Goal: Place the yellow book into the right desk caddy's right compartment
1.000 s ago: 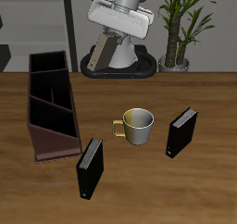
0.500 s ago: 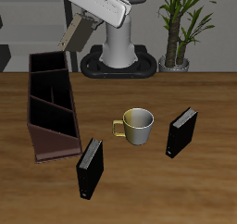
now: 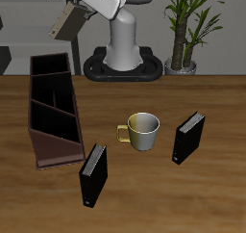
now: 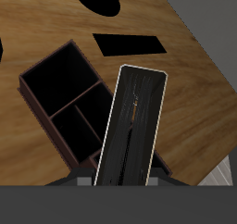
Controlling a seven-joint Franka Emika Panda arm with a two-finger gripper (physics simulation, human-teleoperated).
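Observation:
The yellow book (image 3: 63,23) hangs tilted in the air, high above the table's back edge, and my gripper (image 3: 80,12) is shut on its upper end. In the wrist view the book (image 4: 134,124) looks dark with pale edges and reaches out from between my fingers (image 4: 89,182). The right desk caddy (image 3: 38,141), a long dark maroon tray with partitions, lies on the table below the book and nearer the front edge. Its open compartments (image 4: 59,75) show beyond the book in the wrist view.
A metal mug (image 3: 143,130) with a yellow handle stands mid-table. One black book (image 3: 92,176) stands near the caddy's front end, another black book (image 3: 188,137) beside the mug. A potted plant (image 3: 188,25) and the robot's base (image 3: 121,59) are at the back.
The arm has swung sideways and upward with the yellow book, from in front of the robot's body to above the caddy's far end. Nothing on the table has moved.

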